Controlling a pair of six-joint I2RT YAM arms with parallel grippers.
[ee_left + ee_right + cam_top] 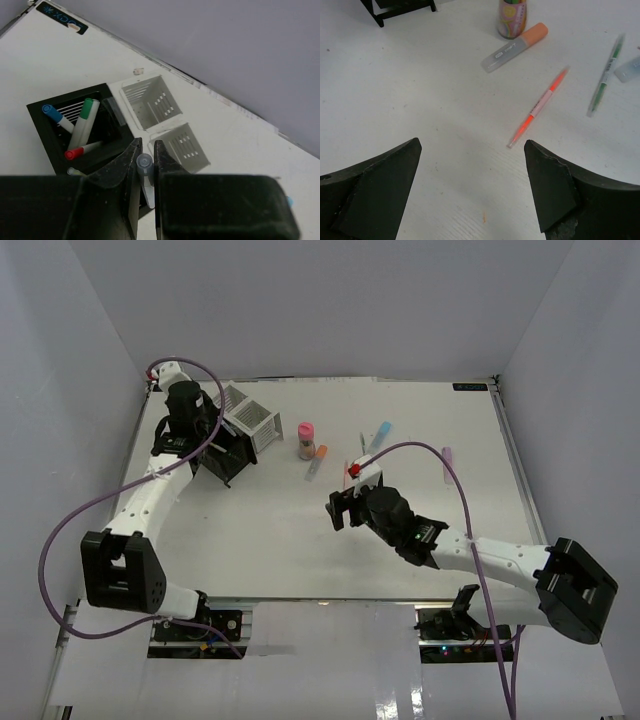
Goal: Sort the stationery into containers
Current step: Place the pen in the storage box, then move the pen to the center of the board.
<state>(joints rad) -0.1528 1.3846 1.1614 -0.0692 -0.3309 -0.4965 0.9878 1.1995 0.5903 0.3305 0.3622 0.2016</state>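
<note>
My left gripper [147, 146] is pressed together on a pale-capped pen [144, 162]. The cap pokes up between the fingertips and the barrel runs down behind them. Just beyond those fingers, to their left, sits the black box [47, 127]. It already holds a blue-capped marker [56, 116], a green-capped marker [85, 119] and a red-capped marker [80, 150]. Another pale tip shows at the box's near edge, though I can't make out what it is. Ahead and slightly right of the gripper is a white box [150, 100], with a second white box [182, 145] just beside it and nearer the fingers.

My right gripper [472, 146] is spread wide over the table [420, 90], with nothing between its fingers. Ahead of it and a little to the right lies a thin orange pen [538, 108]. Farther ahead, an orange-capped highlighter [515, 48] lies just beside the upright pink-capped cylinder [306, 440]. A green pen [605, 75] lies well off to the right.
</note>
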